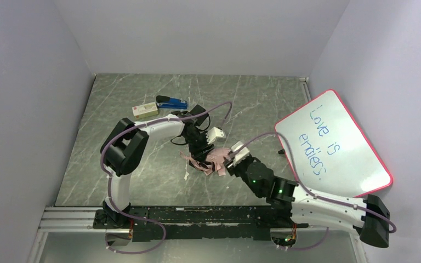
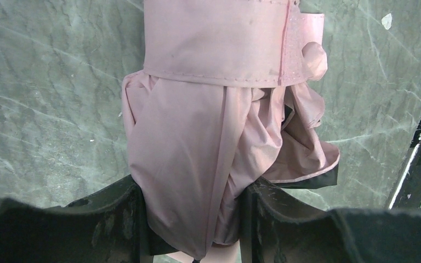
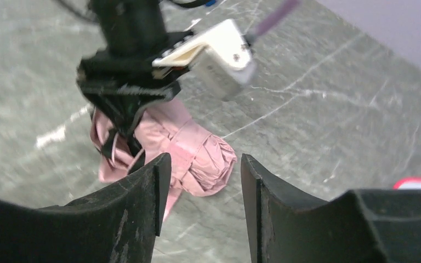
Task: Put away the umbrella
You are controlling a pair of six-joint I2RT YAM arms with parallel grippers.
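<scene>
On the grey table (image 1: 252, 98), with a whiteboard (image 1: 334, 143) at its right edge, the folded pink umbrella (image 1: 214, 159) sits near the middle, the left gripper (image 2: 192, 189) clamped on its bunched fabric, the right gripper (image 3: 204, 164) just beside it, its 2 fingers apart, holding nothing.

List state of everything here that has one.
umbrella: folded, strap wrapped round it
left fingers: shut on umbrella
right fingers: open, empty, just short of umbrella
stapler: closed, lying flat
whiteboard: written on, propped at a tilt
</scene>
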